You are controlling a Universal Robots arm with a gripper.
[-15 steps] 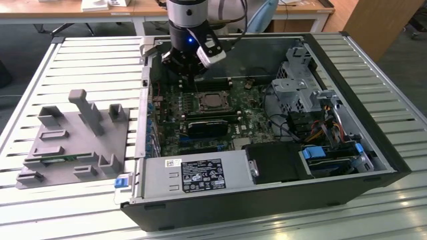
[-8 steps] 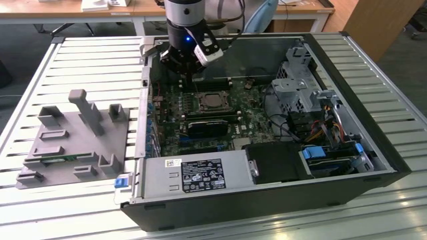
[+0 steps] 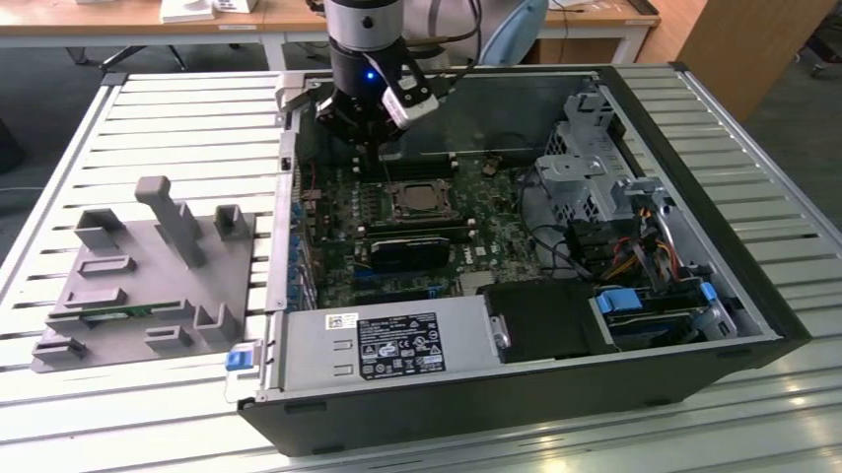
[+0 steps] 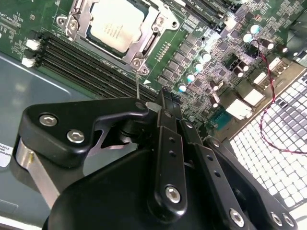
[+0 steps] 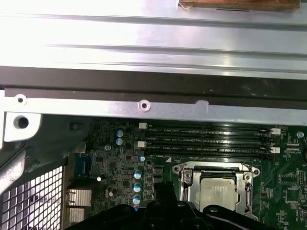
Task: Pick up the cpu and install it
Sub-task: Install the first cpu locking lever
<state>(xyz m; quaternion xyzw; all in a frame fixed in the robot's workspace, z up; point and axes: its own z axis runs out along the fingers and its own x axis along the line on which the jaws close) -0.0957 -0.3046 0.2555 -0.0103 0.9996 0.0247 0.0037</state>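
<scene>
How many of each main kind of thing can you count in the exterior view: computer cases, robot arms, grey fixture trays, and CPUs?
Open black computer case: 1
Robot arm's black gripper: 1
Grey plastic fixture tray with upright posts: 1
Silvery-grey square cpu seated in the motherboard socket: 1
Total: 4

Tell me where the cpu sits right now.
The cpu lies in its socket near the middle of the motherboard in the exterior view, just below the gripper, with the black memory slots alongside it.
</scene>
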